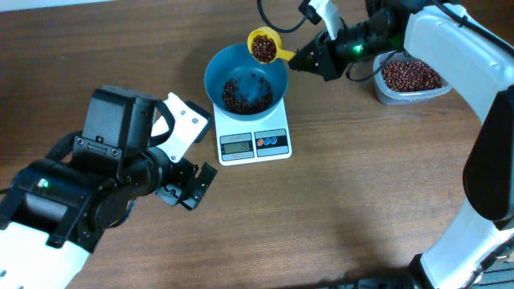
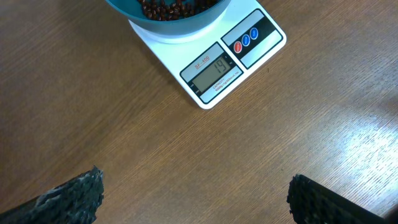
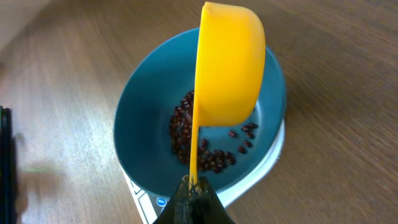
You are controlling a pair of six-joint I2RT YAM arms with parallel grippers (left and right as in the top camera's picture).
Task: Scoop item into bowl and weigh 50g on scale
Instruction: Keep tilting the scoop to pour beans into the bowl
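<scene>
The teal-blue bowl [image 1: 245, 78] stands on the white scale [image 1: 254, 143] and holds some red-brown beans [image 1: 241, 95]. The scale's display [image 2: 212, 70] reads 19. My right gripper [image 1: 309, 59] is shut on the handle of a yellow scoop [image 1: 263, 46], which carries beans and hovers over the bowl's far rim. In the right wrist view the scoop [image 3: 229, 62] hangs above the bowl [image 3: 143, 124], its handle pinched in the gripper [image 3: 194, 185]. My left gripper [image 1: 186, 189] is open and empty, over the table to the left of the scale [image 2: 205, 46].
A clear plastic tub [image 1: 411, 80] with a heap of beans stands at the back right, under the right arm. The left arm's body lies at the front left of the table.
</scene>
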